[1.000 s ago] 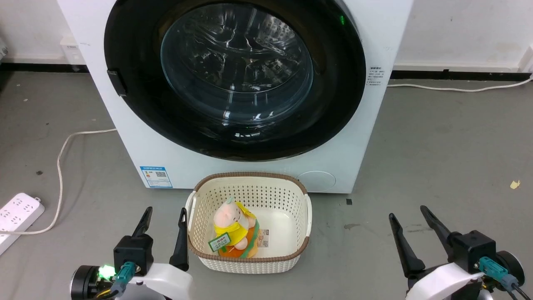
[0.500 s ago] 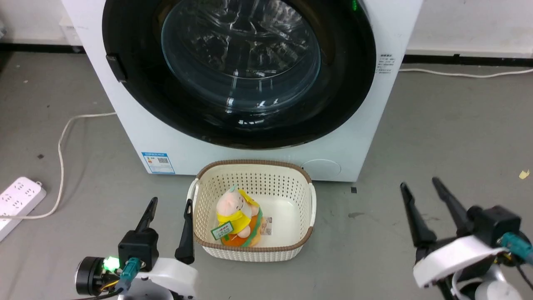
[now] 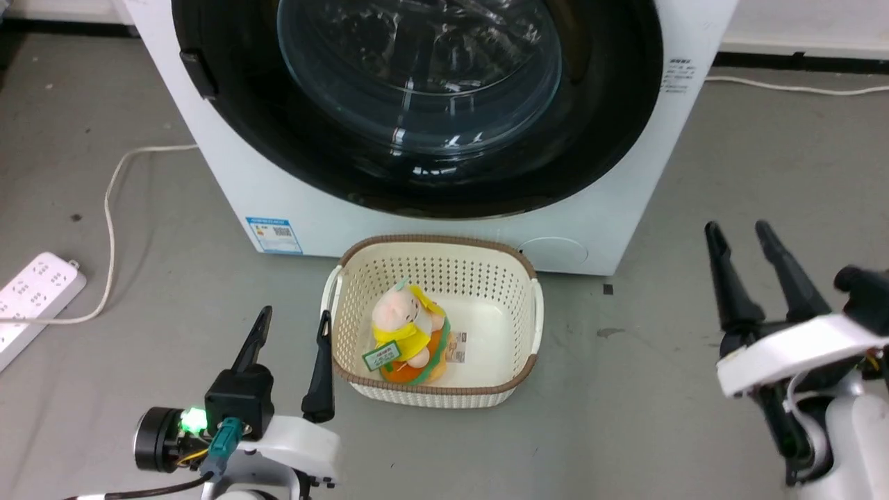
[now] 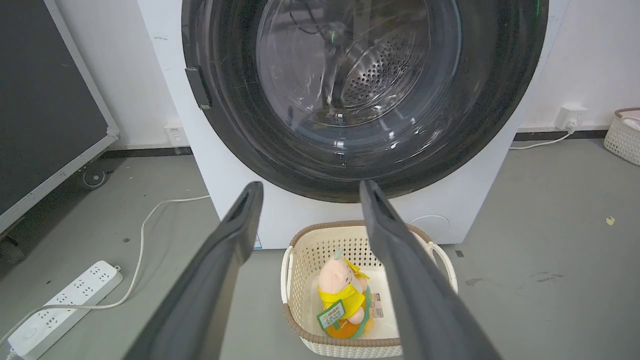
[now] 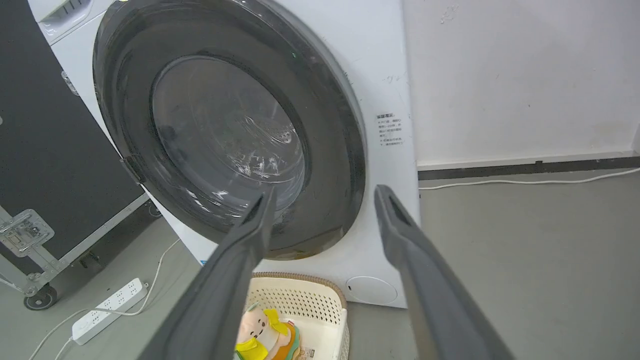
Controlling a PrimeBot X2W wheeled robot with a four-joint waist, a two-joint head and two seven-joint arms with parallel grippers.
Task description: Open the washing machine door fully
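Left gripper (image 3: 294,316) and right gripper (image 3: 736,229) hover spread, empty; a cream basket (image 3: 444,274) holding a plush toy (image 3: 410,337) sits just below the seemingly shut washing machine door (image 3: 604,139).

Blue label sticker (image 3: 274,236): low on the left of the white front of the washing machine (image 3: 264,194). It carries pale panels and a square code block. The lettering is too small to read.
Printed notice (image 5: 392,129): several short rows of dark characters on the right side of the same front. Not legible in either the head or the right wrist view.
Hang tag (image 3: 382,356): green-edged white tag on the plush toy (image 3: 406,323) in the basket (image 3: 434,396). The rows of print are unreadable.
Paper label (image 3: 456,347): lies on the basket floor just beside the toy. The dark marks are unreadable.
Legible wording, brands, numbers: none can be read.
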